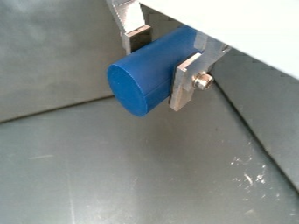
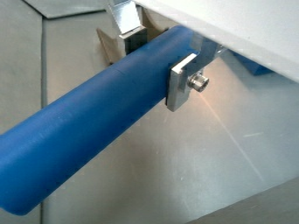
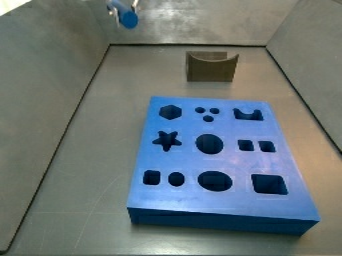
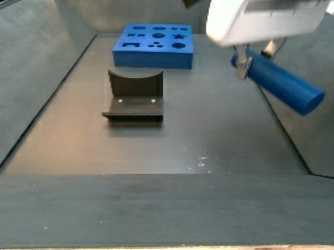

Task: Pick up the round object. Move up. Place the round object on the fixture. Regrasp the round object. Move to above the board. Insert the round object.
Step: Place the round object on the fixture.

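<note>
Holding the blue cylindrical peg (image 2: 93,122) clamped between its jaws, the gripper (image 1: 162,61) hangs in the air near the floor's edge; pickup looks done, while the notched fixture (image 3: 210,66) and the board (image 3: 214,160) sit untouched.

Soft, dim light; slight blur.

round object (image 4: 287,82) in end effector (image 4: 244,61), above floor, right of fixture (image 4: 135,95)

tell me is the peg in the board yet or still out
Out. The gripper holds the round object between its fingers, in the air, away from the board, whose holes show empty.
</note>
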Robot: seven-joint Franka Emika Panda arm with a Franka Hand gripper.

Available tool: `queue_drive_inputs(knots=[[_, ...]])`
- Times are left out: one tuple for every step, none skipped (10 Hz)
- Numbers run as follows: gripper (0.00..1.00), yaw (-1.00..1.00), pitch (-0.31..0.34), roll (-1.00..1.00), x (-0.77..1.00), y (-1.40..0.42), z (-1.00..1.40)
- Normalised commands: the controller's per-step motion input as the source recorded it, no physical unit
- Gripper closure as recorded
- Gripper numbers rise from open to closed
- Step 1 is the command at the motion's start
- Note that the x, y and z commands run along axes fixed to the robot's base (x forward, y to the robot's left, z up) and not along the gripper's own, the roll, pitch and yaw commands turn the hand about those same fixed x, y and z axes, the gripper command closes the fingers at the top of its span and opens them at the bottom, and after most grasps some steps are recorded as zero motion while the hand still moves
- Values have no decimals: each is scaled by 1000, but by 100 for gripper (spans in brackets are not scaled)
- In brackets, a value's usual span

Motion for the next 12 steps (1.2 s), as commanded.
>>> queue_drive_inputs(knots=[[100,-8,55,22,-18,18,920],[100,-10,66,27,-14,22,730],[100,-12,75,30,-8,25,587],[100,-13,82,32,-2,26,490],[100,-13,98,32,4,23,250],[100,-1000,5,58,1000,-261,-22],[100,-1000,15,54,1000,-258,-59],[100,-1000,15,55,1000,-235,-55],[100,-1000,28,56,1000,-219,-51],[100,-995,35,59,1000,-214,-52],[100,-573,41,46,1000,-192,-53],[100,-436,43,43,1000,-186,-53]])
